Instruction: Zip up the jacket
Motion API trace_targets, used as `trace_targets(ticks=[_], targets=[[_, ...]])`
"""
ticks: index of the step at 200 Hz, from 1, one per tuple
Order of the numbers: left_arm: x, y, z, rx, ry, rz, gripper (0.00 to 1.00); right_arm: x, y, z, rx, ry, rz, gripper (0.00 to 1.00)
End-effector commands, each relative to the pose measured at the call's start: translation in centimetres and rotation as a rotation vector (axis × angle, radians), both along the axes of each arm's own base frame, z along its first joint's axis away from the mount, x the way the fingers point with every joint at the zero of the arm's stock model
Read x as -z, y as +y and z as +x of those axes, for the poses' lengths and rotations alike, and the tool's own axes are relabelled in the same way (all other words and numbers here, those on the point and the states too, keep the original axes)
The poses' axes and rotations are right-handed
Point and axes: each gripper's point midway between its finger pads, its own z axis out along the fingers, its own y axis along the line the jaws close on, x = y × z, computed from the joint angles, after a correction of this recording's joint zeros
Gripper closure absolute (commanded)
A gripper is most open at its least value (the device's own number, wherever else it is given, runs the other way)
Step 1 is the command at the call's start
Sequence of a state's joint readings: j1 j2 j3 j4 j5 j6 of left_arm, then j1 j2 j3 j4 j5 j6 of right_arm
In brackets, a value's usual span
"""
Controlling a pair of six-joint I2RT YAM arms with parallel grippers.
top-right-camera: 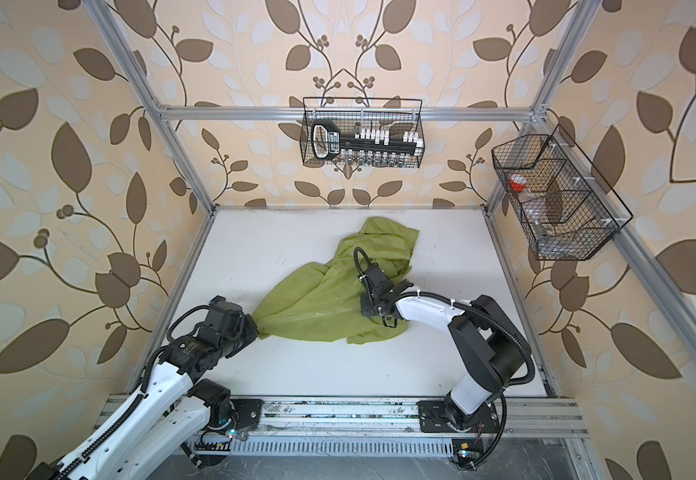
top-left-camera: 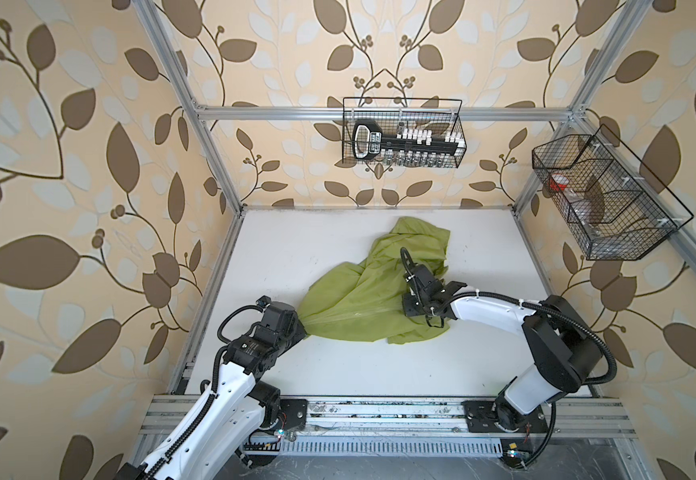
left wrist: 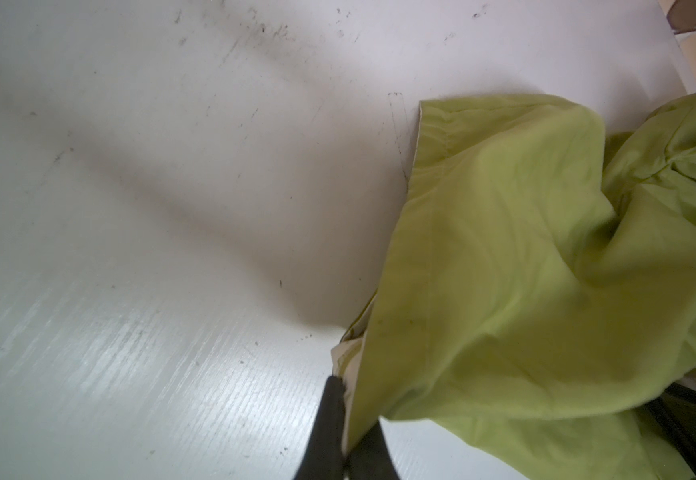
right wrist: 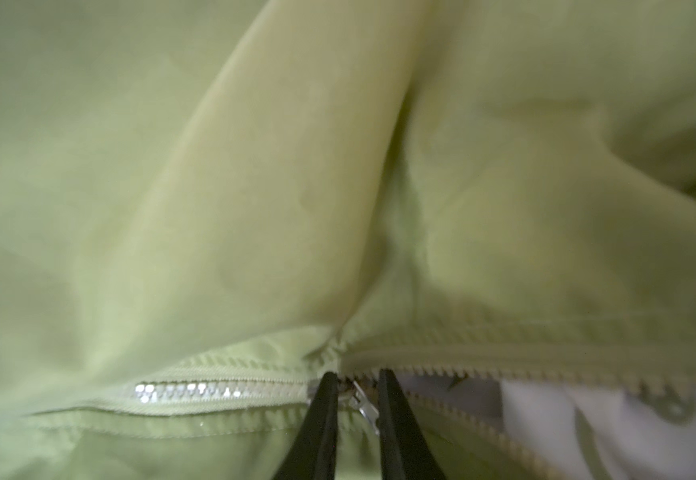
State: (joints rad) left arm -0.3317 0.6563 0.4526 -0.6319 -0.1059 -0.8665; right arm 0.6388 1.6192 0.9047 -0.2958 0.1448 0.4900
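The lime-green jacket lies crumpled mid-table in both top views. My left gripper is shut on its near-left end, green cloth and pale lining pinched between the fingers. My right gripper is down on the jacket's middle, over the zipper. Its jaws stand a little apart, with the small metal pull lying loose in the gap. To one side of the pull the zipper is closed. To the other side the teeth part over white lining.
The white table ends at a metal rail in front, where both arm bases sit. A wire basket with tools hangs on the back bar, and another wire basket on the right frame.
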Motion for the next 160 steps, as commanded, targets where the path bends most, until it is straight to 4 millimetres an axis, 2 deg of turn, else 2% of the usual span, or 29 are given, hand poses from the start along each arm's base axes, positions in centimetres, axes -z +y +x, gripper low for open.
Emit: trace_targets(ticks=[1,85,131,160], targets=[[-0.4,0.5,0.0,-0.017,-0.002,0.014,1.0,-0.5,-0.4,-0.8,0.0,0.008,0.01,0.76],[-0.4,0.5,0.0,-0.017,-0.003,0.012,1.0,0.2,-1.0,-1.6,0.003,0.024,0.005,0.75],[-0.5,0.5,0.0,-0.016,-0.003,0.011,1.0,-0.6,-1.5,-1.1,0.013,0.001,0.005,0.67],[-0.5,0.5,0.0,-0.016,-0.002,0.012,1.0,-0.2,-1.9,-0.7,0.025,0.018,0.027,0.66]])
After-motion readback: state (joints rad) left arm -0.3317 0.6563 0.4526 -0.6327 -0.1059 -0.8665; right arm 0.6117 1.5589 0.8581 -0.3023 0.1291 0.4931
